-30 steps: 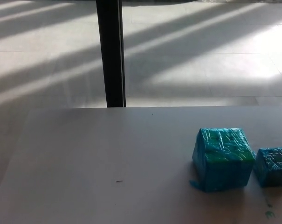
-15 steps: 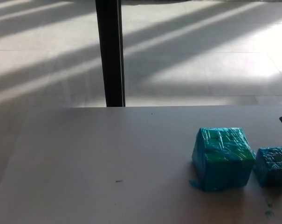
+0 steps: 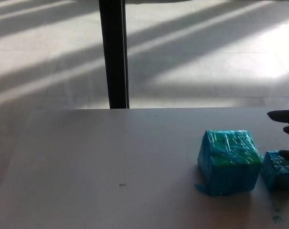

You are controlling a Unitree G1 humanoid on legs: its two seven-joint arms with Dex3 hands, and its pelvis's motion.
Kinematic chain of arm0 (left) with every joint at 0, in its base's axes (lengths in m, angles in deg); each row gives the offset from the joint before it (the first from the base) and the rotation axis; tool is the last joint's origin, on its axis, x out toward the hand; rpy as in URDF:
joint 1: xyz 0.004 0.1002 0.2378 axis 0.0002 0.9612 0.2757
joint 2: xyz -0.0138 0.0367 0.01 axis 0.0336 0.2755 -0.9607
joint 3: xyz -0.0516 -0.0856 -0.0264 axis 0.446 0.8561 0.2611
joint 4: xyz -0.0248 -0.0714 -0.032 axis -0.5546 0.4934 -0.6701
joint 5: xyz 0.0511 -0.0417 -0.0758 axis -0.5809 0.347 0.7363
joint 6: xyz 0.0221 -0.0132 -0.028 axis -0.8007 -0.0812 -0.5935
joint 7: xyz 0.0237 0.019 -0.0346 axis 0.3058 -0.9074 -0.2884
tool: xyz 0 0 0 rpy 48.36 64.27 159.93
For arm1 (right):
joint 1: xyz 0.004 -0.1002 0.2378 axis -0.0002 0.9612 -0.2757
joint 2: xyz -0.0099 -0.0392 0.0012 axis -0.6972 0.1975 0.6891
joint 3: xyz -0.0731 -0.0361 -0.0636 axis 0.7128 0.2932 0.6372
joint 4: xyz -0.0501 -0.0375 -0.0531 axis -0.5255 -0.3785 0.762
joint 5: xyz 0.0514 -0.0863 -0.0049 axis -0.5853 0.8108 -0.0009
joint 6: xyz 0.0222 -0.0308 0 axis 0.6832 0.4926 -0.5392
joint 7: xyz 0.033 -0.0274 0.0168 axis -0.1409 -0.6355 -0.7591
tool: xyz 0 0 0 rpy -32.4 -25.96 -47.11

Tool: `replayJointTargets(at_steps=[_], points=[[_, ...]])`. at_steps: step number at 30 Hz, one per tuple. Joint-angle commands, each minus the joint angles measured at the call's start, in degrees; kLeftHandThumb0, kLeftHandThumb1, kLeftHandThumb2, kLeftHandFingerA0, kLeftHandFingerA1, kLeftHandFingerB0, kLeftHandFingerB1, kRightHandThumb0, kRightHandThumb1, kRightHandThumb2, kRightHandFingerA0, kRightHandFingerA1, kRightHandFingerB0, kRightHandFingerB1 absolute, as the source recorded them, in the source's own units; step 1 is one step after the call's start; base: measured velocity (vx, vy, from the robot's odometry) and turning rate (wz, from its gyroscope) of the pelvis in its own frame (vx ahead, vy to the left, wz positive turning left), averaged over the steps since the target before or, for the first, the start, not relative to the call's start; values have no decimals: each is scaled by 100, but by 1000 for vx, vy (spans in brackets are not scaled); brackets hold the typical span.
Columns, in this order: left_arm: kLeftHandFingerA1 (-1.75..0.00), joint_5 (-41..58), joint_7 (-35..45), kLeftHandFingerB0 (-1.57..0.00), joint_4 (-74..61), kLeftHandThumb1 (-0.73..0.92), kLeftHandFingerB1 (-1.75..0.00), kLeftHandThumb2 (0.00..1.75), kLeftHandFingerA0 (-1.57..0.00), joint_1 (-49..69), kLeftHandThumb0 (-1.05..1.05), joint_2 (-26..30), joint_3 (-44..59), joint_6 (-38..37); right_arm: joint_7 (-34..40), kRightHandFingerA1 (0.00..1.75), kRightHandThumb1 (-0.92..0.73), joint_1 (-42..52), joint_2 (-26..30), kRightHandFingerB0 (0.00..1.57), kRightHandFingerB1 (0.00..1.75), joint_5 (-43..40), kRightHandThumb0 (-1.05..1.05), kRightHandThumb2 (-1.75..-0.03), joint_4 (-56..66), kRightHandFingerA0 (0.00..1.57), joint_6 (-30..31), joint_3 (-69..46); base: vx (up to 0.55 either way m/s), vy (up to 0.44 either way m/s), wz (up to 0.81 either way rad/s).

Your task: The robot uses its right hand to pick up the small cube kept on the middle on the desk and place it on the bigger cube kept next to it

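Note:
The small cube [image 3: 278, 171], wrapped in shiny blue-green tape, sits on the white desk [image 3: 111, 162] near the picture's right edge. The bigger cube [image 3: 228, 161], in the same wrap, stands just to its left with a narrow gap between them. My right hand [image 3: 286, 129] shows only as black fingertips [image 3: 281, 115] coming in from the right edge, above and behind the small cube; one dark tip lies at that cube's top edge. The fingers are spread apart and hold nothing. My left hand does not show.
A black vertical post [image 3: 113, 53] stands behind the desk's far edge, before a sunlit tiled floor. Small blue-green marks [image 3: 276, 218] dot the desk in front of the small cube. The desk's left edge slants down toward the picture's lower left corner.
My right hand has come in from the right edge: absent a second ago, a sliver half a second ago, several fingertips now over the small cube. Both cubes have stayed put.

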Motion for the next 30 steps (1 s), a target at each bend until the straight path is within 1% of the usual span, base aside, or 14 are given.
replayJointTargets(at_steps=[1,3,4,5,6,8,9,10,11,13,20,21,24,30], points=[[-55,76,56,-48,-5,69,-40,61,-48,36,-67,130,4,-42,-23,25,-51,-190,147,10,39,488,-66,-87,-17,0,-67,98,0,0,0],[-54,63,25,-45,23,68,-39,61,-49,-7,-67,134,-12,-23,-32,22,-52,-233,176,8,38,585,-68,-88,11,0,-11,126,0,0,0],[-54,51,19,-45,40,69,-40,61,-48,-24,-67,144,-27,2,-65,7,-54,-300,284,13,33,862,-80,-84,9,0,57,274,0,0,0],[-55,52,17,-48,39,68,-41,61,-49,-26,-67,146,-29,12,-94,11,-68,-356,344,15,28,1015,-67,-62,-36,0,75,371,0,0,0],[-55,91,3,-49,68,66,-42,60,-48,-42,-67,139,8,33,-140,11,-51,-439,388,10,33,1121,-74,-83,-127,0,94,477,0,0,0],[-55,95,13,-48,100,68,-41,61,-47,-48,-68,136,17,3,-185,5,-51,-550,426,5,29,1214,-81,-82,-262,0,115,603,0,0,0],[-56,34,39,-49,72,68,-42,61,-49,-15,-68,142,-39,-71,-247,3,-49,-673,450,9,28,1285,-81,-81,-436,0,143,719,0,0,0],[-56,59,32,-47,60,68,-41,61,-48,-15,-67,136,-22,-49,-327,3,-44,-807,473,10,28,1373,-74,-75,-611,0,193,848,0,0,0],[-56,76,31,-47,45,68,-41,61,-48,-12,-67,132,-10,-34,-362,0,-50,-945,495,7,29,1498,-63,-74,-814,0,179,989,0,0,0],[-55,49,28,-45,21,69,-40,61,-47,-1,-67,137,-38,-40,-355,0,-51,-1069,494,9,29,1568,-60,-74,-985,0,168,1111,0,0,0],[-55,67,17,-50,30,68,-41,61,-48,-49,-68,148,-42,39,-361,0,-49,-1610,328,8,28,1866,-62,-74,-1729,0,165,1560,0,0,0],[-54,71,44,-47,59,68,-40,61,-47,-53,-67,152,-40,28,-356,0,-46,-1710,274,7,25,1975,-70,-74,-1882,0,185,1671,0,0,0],[-54,92,112,-45,71,67,-41,60,-46,-45,-67,147,-29,-15,-334,0,-45,-1883,250,8,25,2180,-74,-74,-2162,0,162,1869,0,0,0],[-57,76,76,-47,-119,69,-41,61,-47,37,-68,112,-77,-34,-218,0,-43,-2131,211,8,25,2430,-74,-73,-2762,0,101,2091,0,0,0]])
